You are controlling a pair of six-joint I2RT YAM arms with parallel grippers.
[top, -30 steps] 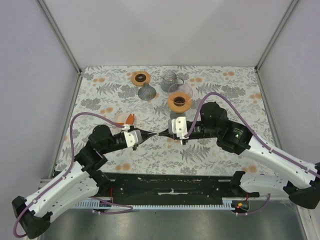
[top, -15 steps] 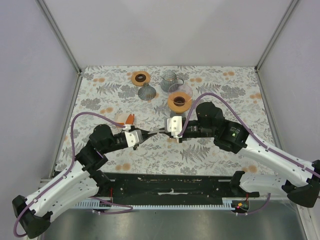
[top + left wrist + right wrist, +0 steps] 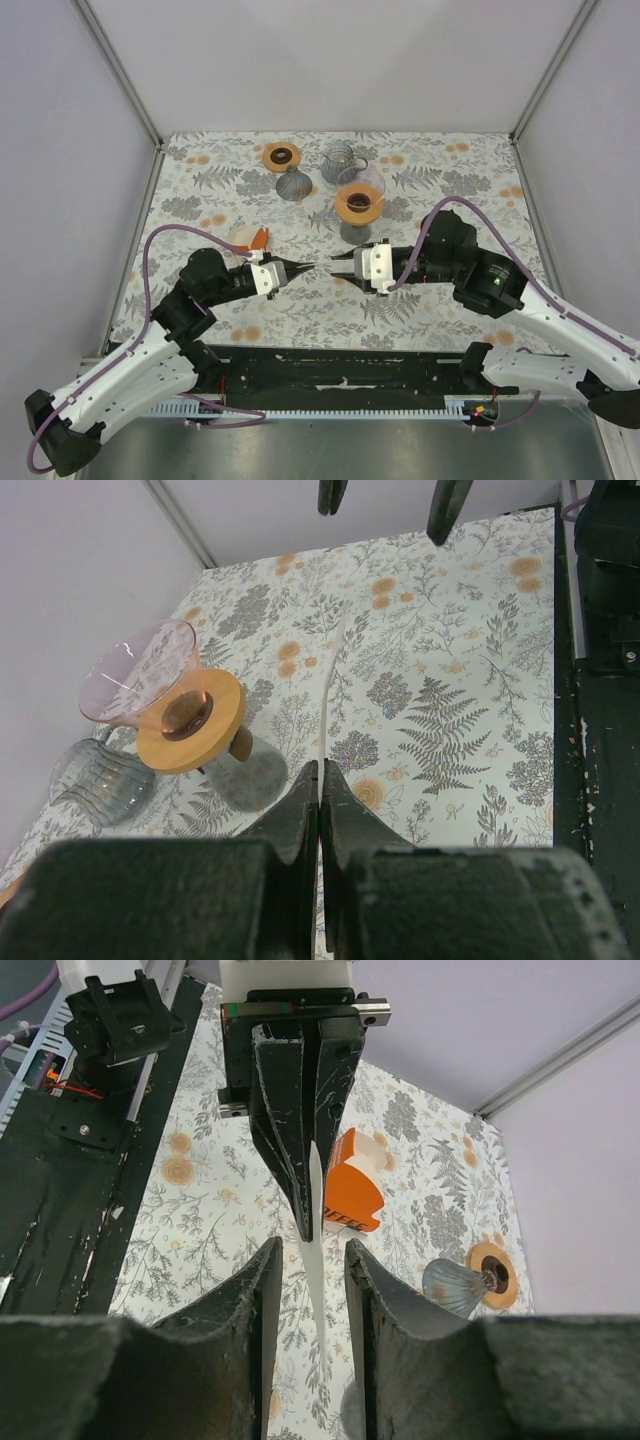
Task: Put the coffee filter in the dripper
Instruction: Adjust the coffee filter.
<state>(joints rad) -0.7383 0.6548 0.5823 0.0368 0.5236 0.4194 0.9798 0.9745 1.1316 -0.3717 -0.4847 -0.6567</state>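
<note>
White lettering seen on orange face of paper packet (image 3: 352, 1192), right wrist view: apparently "OFFEE", start hidden behind left gripper (image 3: 305, 1232). No other text, number or brand legible in any view.

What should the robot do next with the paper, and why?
Probably the left hand should carry the thin white paper coffee filter over to the clear pink cone dripper on its round wooden ring. It alone pinches the filter; the right hand is open, and the dripper looks empty.
</note>
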